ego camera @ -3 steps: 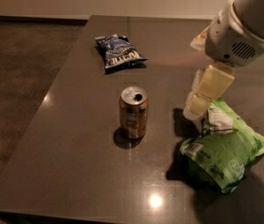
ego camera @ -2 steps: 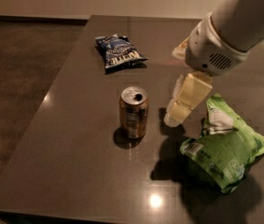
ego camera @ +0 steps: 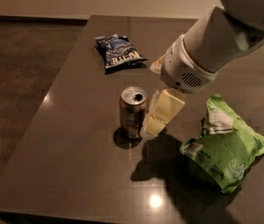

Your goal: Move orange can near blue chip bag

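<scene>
The orange can [ego camera: 133, 112] stands upright near the middle of the dark table [ego camera: 75, 171], its silver top with the opening facing up. The blue chip bag [ego camera: 118, 52] lies flat at the back, well apart from the can. My gripper [ego camera: 151, 98] hangs from the white arm [ego camera: 215, 41] just right of the can. It is open and holds nothing. One pale yellow finger [ego camera: 162, 112] reaches down beside the can's right side, its tip still well above the table. The other finger [ego camera: 156, 65] shows partly behind the wrist.
A larger bright green chip bag [ego camera: 225, 153] lies crumpled at the right, close to the gripper. The table's left edge [ego camera: 52, 92] drops to a brown floor. The table's front edge is near the bottom of the view.
The arm has moved left and down, from above the green bag to right beside the can. The can and both bags have not moved.
</scene>
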You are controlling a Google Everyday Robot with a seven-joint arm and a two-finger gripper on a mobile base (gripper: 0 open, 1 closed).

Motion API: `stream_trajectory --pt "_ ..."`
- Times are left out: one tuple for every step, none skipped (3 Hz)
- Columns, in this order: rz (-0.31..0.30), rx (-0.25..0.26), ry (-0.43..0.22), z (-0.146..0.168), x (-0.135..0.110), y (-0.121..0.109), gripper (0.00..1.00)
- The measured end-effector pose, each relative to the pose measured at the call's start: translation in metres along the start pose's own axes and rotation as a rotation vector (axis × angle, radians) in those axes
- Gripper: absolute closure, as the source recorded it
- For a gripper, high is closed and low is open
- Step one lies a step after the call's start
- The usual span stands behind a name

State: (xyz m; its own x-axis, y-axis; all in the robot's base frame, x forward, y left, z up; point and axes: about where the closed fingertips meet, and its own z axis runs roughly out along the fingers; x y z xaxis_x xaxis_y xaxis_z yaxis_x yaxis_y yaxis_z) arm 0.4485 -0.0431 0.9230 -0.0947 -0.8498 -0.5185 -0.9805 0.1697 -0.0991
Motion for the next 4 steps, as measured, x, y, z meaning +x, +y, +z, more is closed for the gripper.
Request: stream_trajectory --pt "-0.005 0.000 -0.040 0.016 -0.009 0.003 0.00" --pt "-0.007 0.007 -0.071 0.028 -0.016 0.004 0.00" --pt "-0.002 0.012 -0.085 0.035 -0.017 0.002 0.18" --pt "0.007 0.016 -0.092 0.034 -0.016 -0.001 0.41"
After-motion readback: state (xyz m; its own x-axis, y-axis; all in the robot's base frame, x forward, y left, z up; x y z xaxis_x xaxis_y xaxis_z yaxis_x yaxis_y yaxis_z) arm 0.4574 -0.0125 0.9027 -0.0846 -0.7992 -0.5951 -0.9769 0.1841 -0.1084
